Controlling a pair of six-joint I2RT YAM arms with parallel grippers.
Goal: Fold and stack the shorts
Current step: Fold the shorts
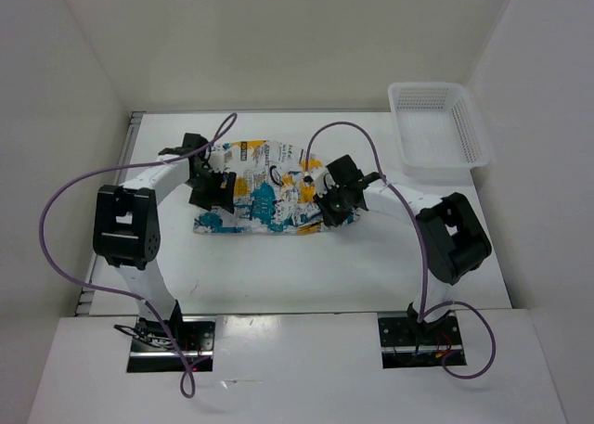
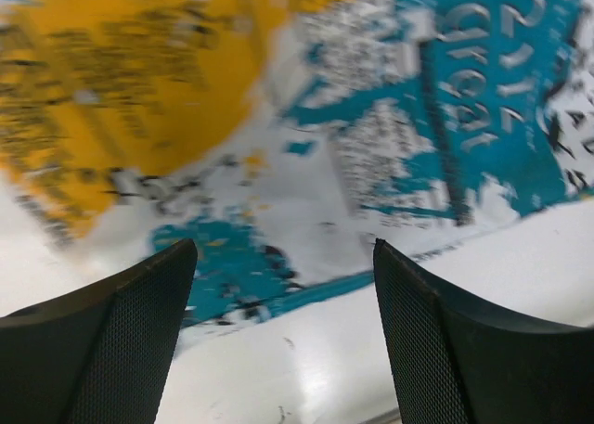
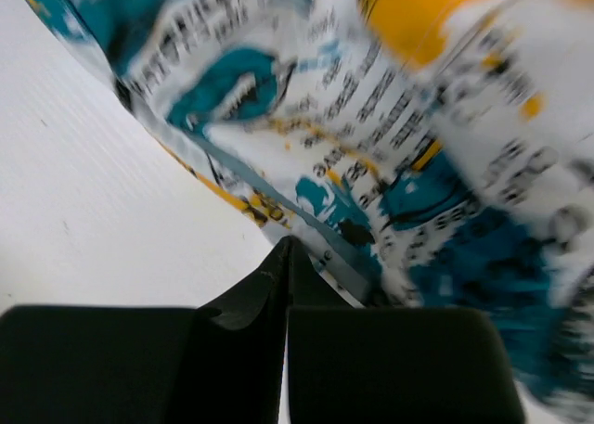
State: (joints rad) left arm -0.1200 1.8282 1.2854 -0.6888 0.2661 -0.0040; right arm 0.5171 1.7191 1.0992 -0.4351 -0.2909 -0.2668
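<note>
The shorts (image 1: 264,199), white with teal, yellow and black patches, lie flat in the middle of the table. My left gripper (image 1: 206,185) is over their left edge with its jaws open and empty; in the left wrist view (image 2: 283,257) the shorts' hem (image 2: 371,164) lies just beyond the fingertips. My right gripper (image 1: 332,204) is at the shorts' right edge. In the right wrist view (image 3: 288,246) its jaws are pressed together at the hem of the shorts (image 3: 371,164), and the fabric there looks raised off the table.
A white perforated plastic basket (image 1: 438,127) stands at the back right corner of the table. White walls enclose the table on the left, back and right. Purple cables loop above both arms.
</note>
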